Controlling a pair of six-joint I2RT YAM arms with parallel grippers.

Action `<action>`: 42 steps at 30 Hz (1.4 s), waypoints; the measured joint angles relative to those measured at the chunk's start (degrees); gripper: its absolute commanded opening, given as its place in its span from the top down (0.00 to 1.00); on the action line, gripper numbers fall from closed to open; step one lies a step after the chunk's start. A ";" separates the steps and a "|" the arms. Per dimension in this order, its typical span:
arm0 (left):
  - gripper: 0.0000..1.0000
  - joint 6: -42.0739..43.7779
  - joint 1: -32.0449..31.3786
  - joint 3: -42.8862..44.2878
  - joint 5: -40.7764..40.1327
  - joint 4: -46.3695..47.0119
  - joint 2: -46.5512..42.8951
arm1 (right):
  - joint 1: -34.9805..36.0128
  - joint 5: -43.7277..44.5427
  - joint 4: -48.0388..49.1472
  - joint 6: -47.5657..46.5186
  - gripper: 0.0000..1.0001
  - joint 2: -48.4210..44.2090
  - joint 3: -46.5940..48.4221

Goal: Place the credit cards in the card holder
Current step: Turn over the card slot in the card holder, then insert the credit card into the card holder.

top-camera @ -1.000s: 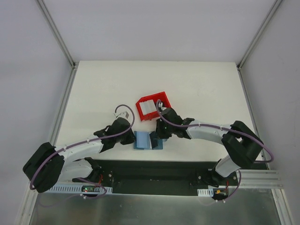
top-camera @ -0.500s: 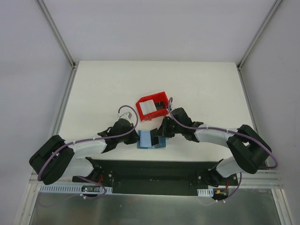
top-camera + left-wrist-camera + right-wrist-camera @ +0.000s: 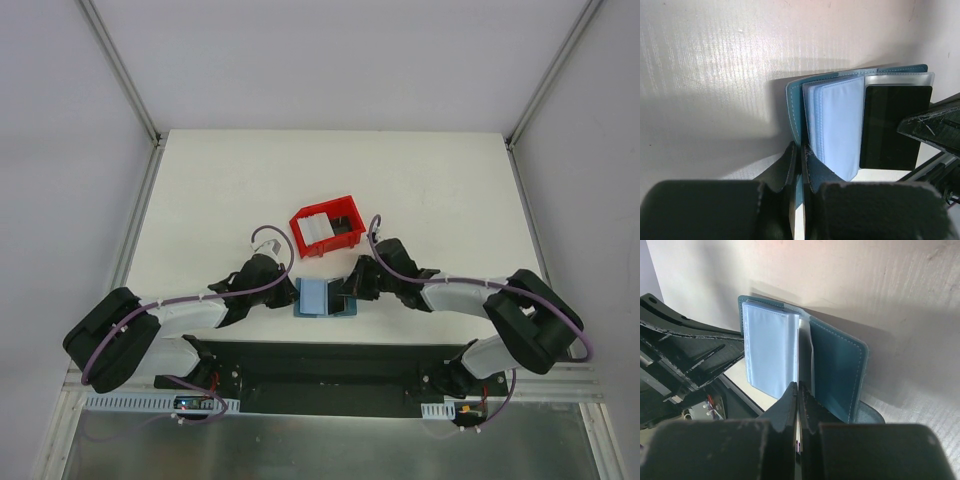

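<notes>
**Card insertion at the near edge of the worktop (image 3: 220,190).** The card holder (image 3: 318,298) is open between the two arms, just in front of the red bin (image 3: 322,207), in which the other credit cards (image 3: 317,231) lie. The left fingers (image 3: 785,170) are pinched shut on the holder's teal cover, bracing it. The right fingers (image 3: 785,407) are closed to a slit on a thin black card seen edge-on, judged to be one credit card, set between the pale sleeves and the opposite cover. Good execution calls for the left grip to hold the cover firm while the card advances parallel to the sleeves, edge first into one pocket mouth. Any tilt risks buckling a sleeve or missing the pocket.
</notes>
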 measured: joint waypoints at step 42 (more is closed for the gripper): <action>1.00 -0.22 0.37 -0.04 1.09 0.98 0.96 | -3.08 -7.15 16.81 5.42 1.00 7.43 -3.96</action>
